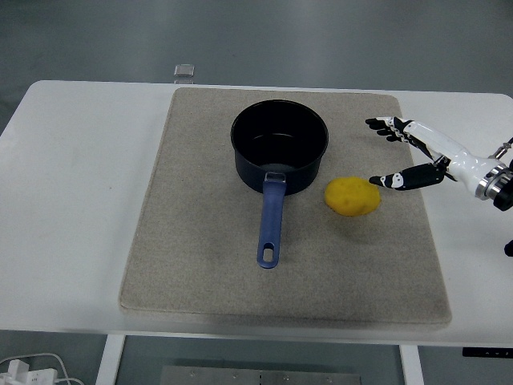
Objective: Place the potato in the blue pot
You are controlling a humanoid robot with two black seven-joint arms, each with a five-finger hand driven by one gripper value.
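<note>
The potato (pixel 352 196) lay on the grey mat (pixel 200 265), just right of the blue pot (pixel 279 146), whose handle pointed toward the table's (pixel 72 200) near edge. The right hand (pixel 417 152) hovered beside the potato, fingers spread, holding nothing. A small clear object (pixel 184 70) sat beyond the mat.

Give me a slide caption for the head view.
Open right hand nears the potato beside the blue pot on a mat.
</note>
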